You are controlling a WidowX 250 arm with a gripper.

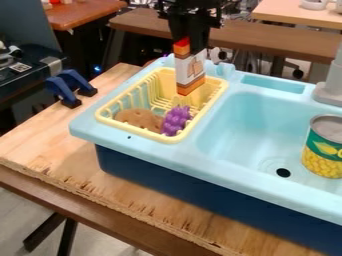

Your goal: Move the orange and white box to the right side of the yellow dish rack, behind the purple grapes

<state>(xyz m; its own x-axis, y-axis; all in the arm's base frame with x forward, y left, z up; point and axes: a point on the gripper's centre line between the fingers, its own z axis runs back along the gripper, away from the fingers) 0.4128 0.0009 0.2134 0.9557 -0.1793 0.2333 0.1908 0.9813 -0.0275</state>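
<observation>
1. The pincer hangs above the yellow rack, closed on the upper end of an orange-and-white box; that end grip probably lets the box hang upright, its lower part free.
2. The box is over the back part of the yellow rack; whether its base touches anything, I cannot tell.
3. At six to seven o'clock from the box, purple grapes lie in the rack, with a brown potato-like thing on their nine o'clock side; the rack's walls presumably keep both from rolling off.
4. Toward four o'clock, a corn can stands upright in the light-blue sink, seemingly on its flat end for steadiness.
5. Toward three o'clock rises a grey faucet; toward eight to nine, a blue clamp sits at the wooden tabletop's edge, perhaps to secure it.
</observation>
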